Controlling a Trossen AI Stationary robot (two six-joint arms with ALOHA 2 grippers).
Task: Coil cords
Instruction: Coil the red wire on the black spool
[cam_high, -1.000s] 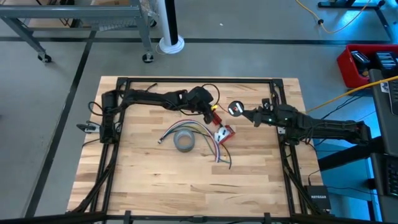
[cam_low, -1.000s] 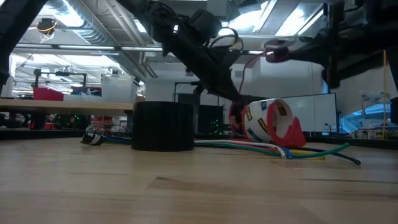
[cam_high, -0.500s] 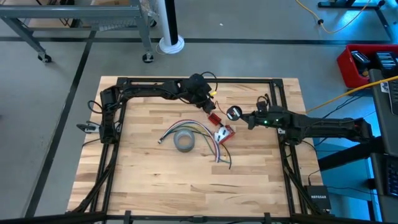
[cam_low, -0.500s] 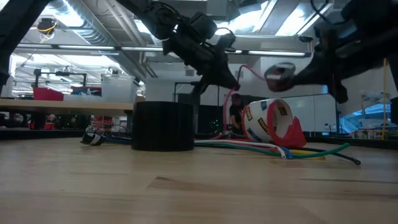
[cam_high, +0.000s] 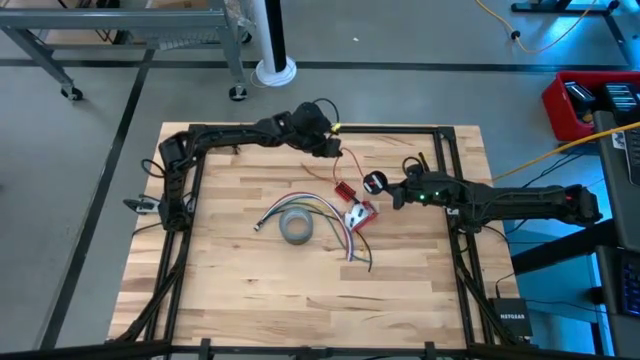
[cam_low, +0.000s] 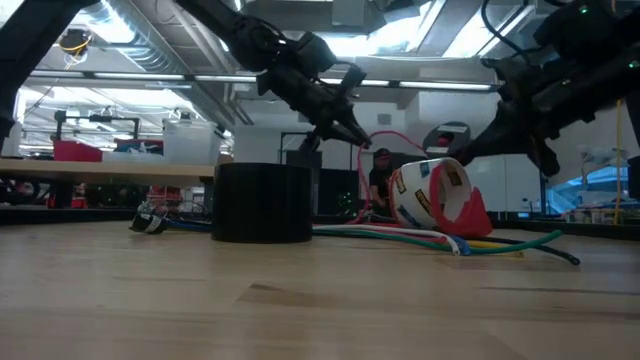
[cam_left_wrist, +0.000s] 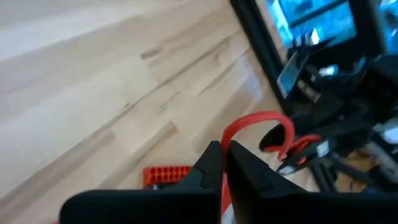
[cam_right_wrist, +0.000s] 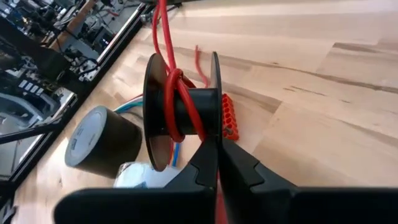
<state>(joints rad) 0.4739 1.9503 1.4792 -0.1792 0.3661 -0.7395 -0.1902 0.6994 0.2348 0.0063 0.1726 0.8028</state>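
Note:
A thin red wire (cam_high: 352, 163) runs from my left gripper (cam_high: 334, 149), shut near the table's far edge, across to a small black spool (cam_high: 375, 182). My right gripper (cam_high: 387, 188) is shut on that spool right of the table's middle, above the wood. Turns of the red wire (cam_right_wrist: 177, 106) sit wound on the spool's core. In the low view the wire (cam_low: 385, 140) arcs between the left gripper (cam_low: 362, 140) and the spool (cam_low: 443, 135). My left gripper pinches the red wire (cam_left_wrist: 231, 132) between its two shut fingers, slanting down from the far left. The wire leaves the fingertips in a slack loop, clear of the table. My right gripper pinches the rim of one spool flange (cam_right_wrist: 216, 127) between its two fingers, coming slantwise from the table's right. The spool is lifted clear, its axis about upright.
A red connector block (cam_high: 345, 192) lies under the wire. A red-and-white tape dispenser (cam_high: 360, 213), a grey tape roll (cam_high: 296, 227) and a bundle of coloured cables (cam_high: 330, 215) lie at the table's middle. A black frame (cam_high: 320, 128) edges the table.
My left gripper has gone up and toward the table's far edge, rolling as it went, and has drawn the red wire out from the spool. My right gripper has sunk a little with the spool, tipping downward. Both have stayed shut.

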